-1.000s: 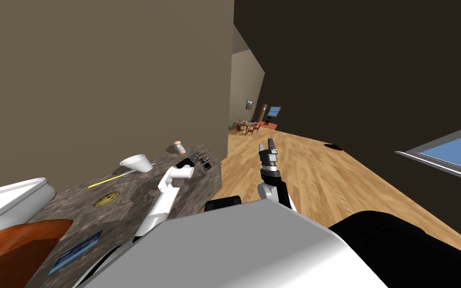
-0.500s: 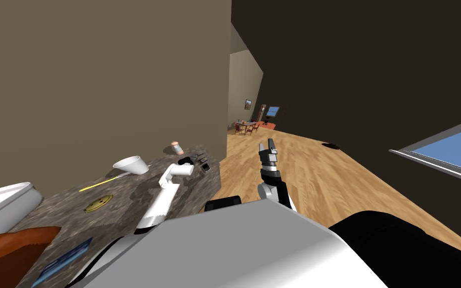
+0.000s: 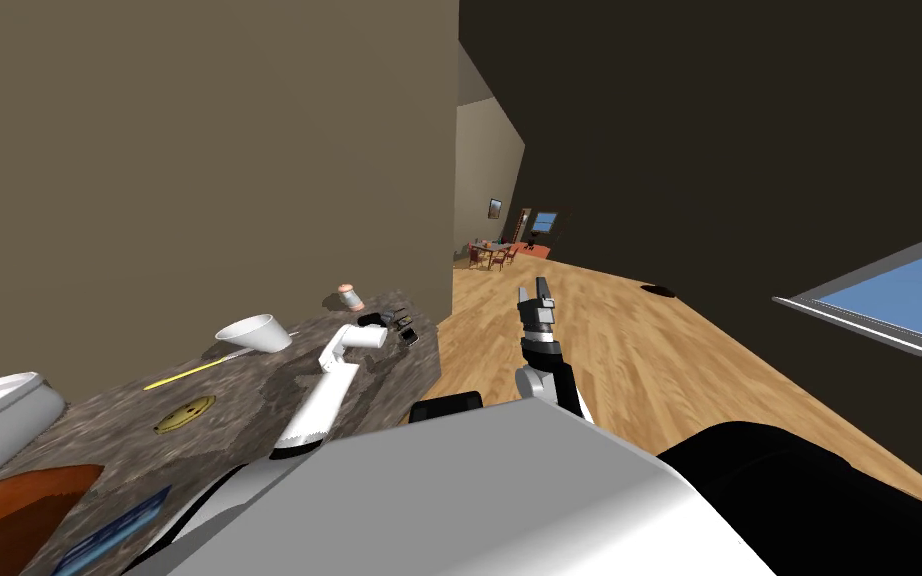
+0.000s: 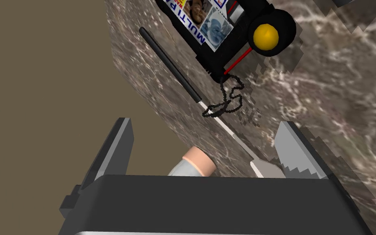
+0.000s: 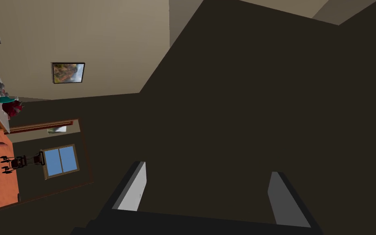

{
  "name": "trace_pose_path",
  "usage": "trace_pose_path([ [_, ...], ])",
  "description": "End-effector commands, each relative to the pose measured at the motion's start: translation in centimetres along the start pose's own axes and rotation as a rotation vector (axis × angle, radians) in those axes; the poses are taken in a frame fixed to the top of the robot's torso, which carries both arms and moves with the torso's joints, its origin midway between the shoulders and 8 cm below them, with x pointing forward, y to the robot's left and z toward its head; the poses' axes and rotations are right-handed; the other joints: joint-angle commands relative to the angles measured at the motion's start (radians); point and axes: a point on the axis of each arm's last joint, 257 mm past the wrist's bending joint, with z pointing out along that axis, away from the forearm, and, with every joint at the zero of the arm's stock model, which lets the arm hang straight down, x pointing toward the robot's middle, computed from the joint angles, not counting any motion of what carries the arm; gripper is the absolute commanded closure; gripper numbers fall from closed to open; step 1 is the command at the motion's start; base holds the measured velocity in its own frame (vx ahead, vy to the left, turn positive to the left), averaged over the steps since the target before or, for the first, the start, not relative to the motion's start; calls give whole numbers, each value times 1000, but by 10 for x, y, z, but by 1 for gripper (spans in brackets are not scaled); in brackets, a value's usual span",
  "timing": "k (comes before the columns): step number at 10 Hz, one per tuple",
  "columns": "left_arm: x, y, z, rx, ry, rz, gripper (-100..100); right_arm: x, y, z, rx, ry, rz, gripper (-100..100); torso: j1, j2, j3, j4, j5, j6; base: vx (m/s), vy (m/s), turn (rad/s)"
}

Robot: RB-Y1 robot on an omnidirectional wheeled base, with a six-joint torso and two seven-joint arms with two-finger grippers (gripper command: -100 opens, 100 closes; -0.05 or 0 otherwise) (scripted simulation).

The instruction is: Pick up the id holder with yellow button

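The id holder (image 4: 217,30) is a black case with a printed card and a round black reel carrying a yellow button (image 4: 266,36). It lies flat on the mottled brown stone counter (image 4: 330,102), with a black cord (image 4: 224,100) trailing from it toward my hand. My left gripper (image 4: 207,151) hovers open just short of it, with nothing between the fingers. In the head view the left gripper (image 3: 386,322) is near the counter's far end, beside the holder (image 3: 409,335). My right gripper (image 3: 537,300) is raised over the wooden floor, open and empty.
A thin black-handled tool (image 4: 171,61) lies beside the holder, near the wall. A pink-capped bottle (image 3: 350,296), white bowl (image 3: 249,332), yellow stick (image 3: 184,375), round yellow disc (image 3: 185,414) and blue card (image 3: 114,540) sit on the counter. Wooden floor (image 3: 649,360) lies to the right.
My head view has swung a little, so the counter's things sit further left in the picture. Both arms hold about the same pose, grippers still open.
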Motion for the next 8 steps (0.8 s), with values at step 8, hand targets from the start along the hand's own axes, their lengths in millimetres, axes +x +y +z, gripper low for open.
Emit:
trace_pose_path([
  [8, -90, 38, 33, -58, -92, -73, -100, 0, 0, 0, 0, 0, 0, 0, -1, 4, 2, 1, 0, 0, -58, -23, -164],
])
